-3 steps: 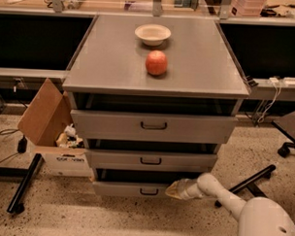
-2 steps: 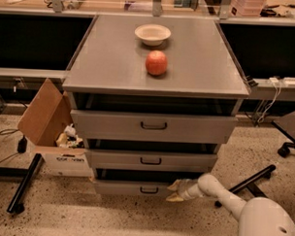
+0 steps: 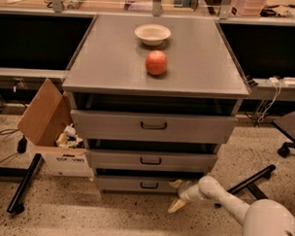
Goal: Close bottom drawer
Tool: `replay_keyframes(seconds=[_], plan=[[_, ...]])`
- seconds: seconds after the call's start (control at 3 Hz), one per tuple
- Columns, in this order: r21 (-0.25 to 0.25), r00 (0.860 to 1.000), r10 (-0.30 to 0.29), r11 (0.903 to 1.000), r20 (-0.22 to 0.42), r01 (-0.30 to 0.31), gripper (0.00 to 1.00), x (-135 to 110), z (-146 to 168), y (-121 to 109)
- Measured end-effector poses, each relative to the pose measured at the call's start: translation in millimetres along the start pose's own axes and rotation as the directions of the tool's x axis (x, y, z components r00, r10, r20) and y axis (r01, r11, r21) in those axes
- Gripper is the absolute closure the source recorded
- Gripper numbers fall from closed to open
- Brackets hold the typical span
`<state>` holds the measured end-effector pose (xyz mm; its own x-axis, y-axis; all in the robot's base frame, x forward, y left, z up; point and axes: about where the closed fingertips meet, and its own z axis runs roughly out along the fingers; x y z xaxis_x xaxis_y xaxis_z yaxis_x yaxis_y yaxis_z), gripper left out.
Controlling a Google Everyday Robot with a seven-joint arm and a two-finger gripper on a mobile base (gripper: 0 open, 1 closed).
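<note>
Operator: Status of bottom drawer?
Technician: Lower centre of frame, lowest of three. A dark gap shows above its front, so it appears not fully home. Moved slightly inward over the last second.
Operator: State of tool?
Technician: At the right end of the drawer front, fingers spread apart, gripping nothing. A second ago they looked closer together. Judgement: closing push still to be finished.

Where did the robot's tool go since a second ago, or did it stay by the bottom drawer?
No, it hardly moved: the tool stays at the right end of the bottom drawer, by its front panel, with its fingers open.
</note>
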<state>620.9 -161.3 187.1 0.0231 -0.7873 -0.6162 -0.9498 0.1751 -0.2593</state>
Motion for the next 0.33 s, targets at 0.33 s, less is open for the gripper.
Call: replay_keyframes(seconds=[0.33], plan=[[0.000, 1.000, 0.000, 1.0000, 0.000, 0.000, 0.00, -0.1, -1.6, 4.7]])
